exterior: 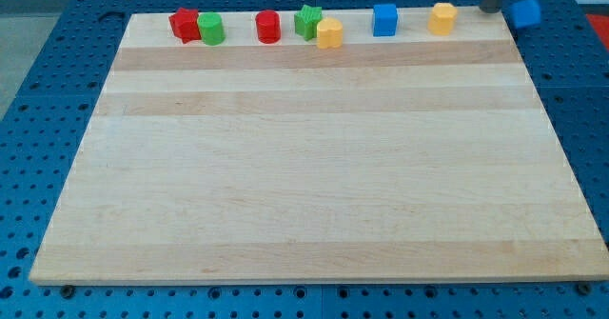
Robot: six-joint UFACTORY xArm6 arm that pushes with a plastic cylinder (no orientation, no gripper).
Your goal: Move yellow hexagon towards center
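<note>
My tip (492, 10) is at the view's top right, at the board's far edge, between the yellow hexagon (442, 19) and a blue block (525, 13) lying off the wooden board (314, 167) at about two o'clock from its middle. I have no fingers, only a rod, so nothing is grasped; the tip touches neither block, as far as I can tell.

The yellow hexagon sits near the top edge, at roughly one o'clock from the board's middle, flat, with no long axis I can make out.

Along the same edge, toward eleven o'clock: a blue cube (384, 19), a second yellow block (329, 33) touching a green block (307, 21), a red cylinder (268, 27), then a green cylinder (210, 29) against a red block (185, 24).
</note>
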